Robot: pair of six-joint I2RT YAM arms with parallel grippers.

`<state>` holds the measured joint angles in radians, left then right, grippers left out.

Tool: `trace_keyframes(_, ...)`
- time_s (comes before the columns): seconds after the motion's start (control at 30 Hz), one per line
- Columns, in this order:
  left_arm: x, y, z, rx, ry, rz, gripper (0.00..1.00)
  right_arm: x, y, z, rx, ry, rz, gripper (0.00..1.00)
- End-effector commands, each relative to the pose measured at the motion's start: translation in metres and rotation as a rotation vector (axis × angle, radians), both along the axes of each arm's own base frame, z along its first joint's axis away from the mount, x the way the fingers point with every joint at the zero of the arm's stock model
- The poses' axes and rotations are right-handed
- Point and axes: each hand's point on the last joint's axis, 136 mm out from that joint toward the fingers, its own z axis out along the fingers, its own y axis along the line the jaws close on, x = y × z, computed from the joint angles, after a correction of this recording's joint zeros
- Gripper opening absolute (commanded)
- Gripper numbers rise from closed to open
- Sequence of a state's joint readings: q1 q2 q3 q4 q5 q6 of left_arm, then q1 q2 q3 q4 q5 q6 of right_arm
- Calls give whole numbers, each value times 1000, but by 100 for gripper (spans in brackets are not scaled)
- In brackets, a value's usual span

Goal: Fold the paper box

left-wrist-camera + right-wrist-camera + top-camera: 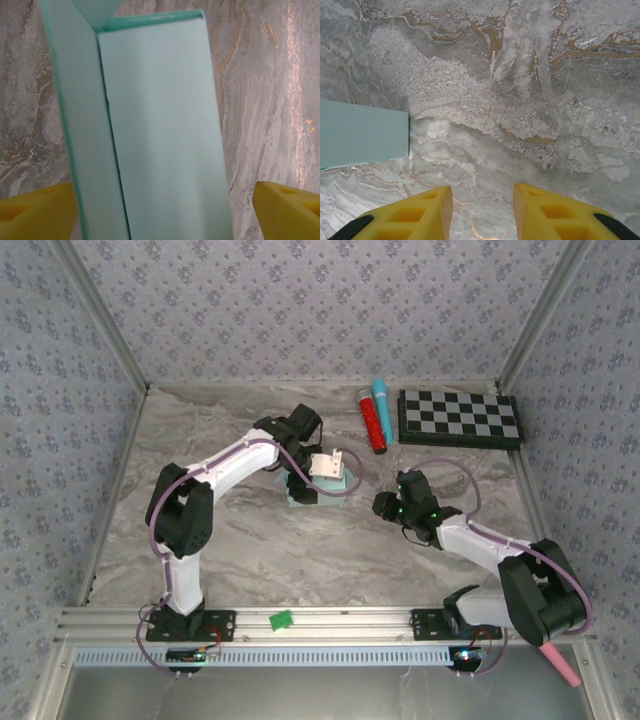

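Note:
The paper box (343, 483) is a pale mint-blue card box standing mid-table, partly hidden under my left gripper (325, 466). In the left wrist view the paper box (160, 135) runs up between my yellow fingertips (287, 207). A strip of table shows between its right edge and the right fingertip, so the left gripper (165, 217) is open around it. My right gripper (387, 506) hovers just right of the box. Its yellow fingers (415, 215) stand apart over bare table, so the right gripper (482, 212) is open and empty. One corner of the paper box (362, 132) shows to their left.
A black-and-white checkerboard (460, 418) lies at the back right, with a red tube (373, 425) and a blue tube (384, 405) beside it. A small green piece (281, 619) sits on the front rail. Patterned walls close in the marbled table (250, 540).

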<state>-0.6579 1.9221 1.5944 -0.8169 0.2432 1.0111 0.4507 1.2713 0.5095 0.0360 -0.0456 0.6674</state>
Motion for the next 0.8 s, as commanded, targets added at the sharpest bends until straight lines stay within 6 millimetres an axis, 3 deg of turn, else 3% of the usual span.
trace_keyframes(0.0, 1, -6, 41, -50, -49, 32, 99, 3, 2, 11, -14, -12, 38, 39)
trace_keyframes(0.23, 3, -6, 89, -183, -84, 172, 99, 10, 5, 32, -83, -34, 138, 41)
trace_keyframes(0.47, 18, 6, 141, -416, -184, 457, 99, 14, 9, 55, -112, -44, 239, 43)
trace_keyframes(0.63, 28, 44, 162, -525, -193, 744, 98, 23, 13, 75, -129, -58, 304, 45)
trace_keyframes(0.77, 28, 84, 164, -596, -158, 1016, 99, 28, 21, 88, -124, -58, 361, 45)
